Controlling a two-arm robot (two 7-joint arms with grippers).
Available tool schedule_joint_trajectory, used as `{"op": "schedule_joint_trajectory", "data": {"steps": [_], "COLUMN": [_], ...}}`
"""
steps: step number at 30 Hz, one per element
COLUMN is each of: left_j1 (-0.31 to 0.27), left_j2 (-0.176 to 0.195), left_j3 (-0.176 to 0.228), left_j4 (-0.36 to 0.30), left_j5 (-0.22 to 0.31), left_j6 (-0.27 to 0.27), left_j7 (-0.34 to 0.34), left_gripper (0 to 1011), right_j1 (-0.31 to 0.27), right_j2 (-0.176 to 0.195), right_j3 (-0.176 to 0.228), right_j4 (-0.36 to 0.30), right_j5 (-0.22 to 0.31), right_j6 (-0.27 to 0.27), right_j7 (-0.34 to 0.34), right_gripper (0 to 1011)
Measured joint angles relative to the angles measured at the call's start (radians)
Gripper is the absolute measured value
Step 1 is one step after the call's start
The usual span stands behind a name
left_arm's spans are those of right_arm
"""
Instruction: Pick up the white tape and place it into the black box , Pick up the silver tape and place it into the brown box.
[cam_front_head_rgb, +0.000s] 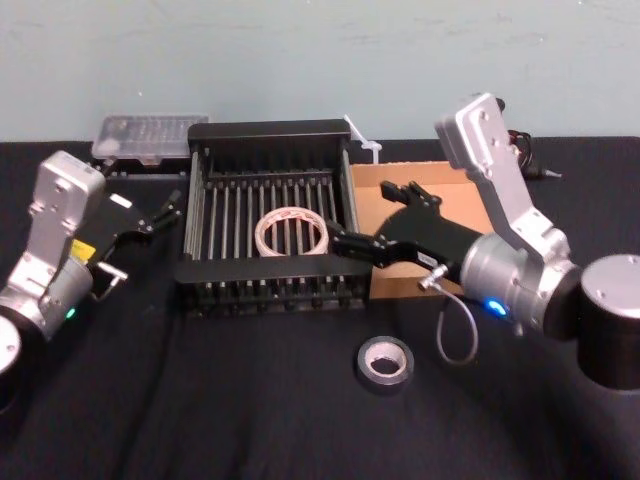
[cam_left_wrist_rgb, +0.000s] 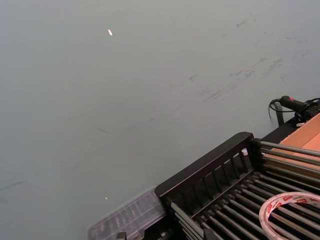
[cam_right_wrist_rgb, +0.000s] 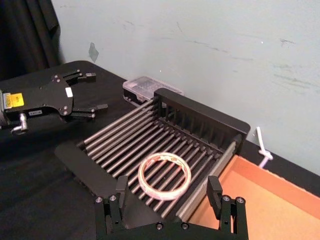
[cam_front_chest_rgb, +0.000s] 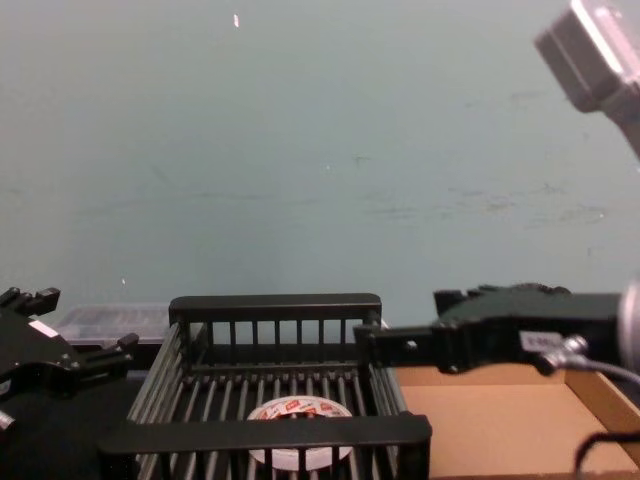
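White tape (cam_front_head_rgb: 292, 231) lies flat inside the black box (cam_front_head_rgb: 267, 133), frame centre. Silver tape (cam_front_head_rgb: 385, 360) sits on the bench (cam_front_head_rgb: 250, 400) below. Right gripper (cam_front_head_rgb: 362, 220) fingers spread, empty, at the box's right rim; left gripper (cam_front_head_rgb: 168, 205) parked left, open.

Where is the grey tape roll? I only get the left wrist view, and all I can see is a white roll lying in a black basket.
Observer: The silver tape lies flat on the black table, in front of the black box on the robot's side.
Operator: Is a pincer holding it?
Observer: No. The right pincer is open and empty, up over the black box's right rim, next to the white tape.
Operator: And the other pincer?
Observer: The left pincer is open too, off the left side of the black box, holding nothing.
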Motion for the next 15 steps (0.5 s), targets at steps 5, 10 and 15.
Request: {"op": "schedule_joint_trajectory", "data": {"steps": [5,10,15], "left_j1": [0.0,0.0,0.0], "left_j2": [0.0,0.0,0.0], "left_j3": [0.0,0.0,0.0], "left_j4": [0.0,0.0,0.0], "left_j5": [0.0,0.0,0.0], "left_j6": [0.0,0.0,0.0], "left_j7": [0.0,0.0,0.0], "left_gripper": [1001,1001,1001], "right_j1": [-0.05,-0.11,-0.163], "right_j2": [0.023,0.052,0.08], "right_j3": [0.018,0.052,0.083], "right_j4": [-0.04,-0.092,-0.136], "right_j5": [-0.001,0.007,0.022], "right_j6": [-0.005,0.004,0.017], "right_j7": [-0.006,-0.011,-0.011], "right_gripper": [1002,1002,1002]}}
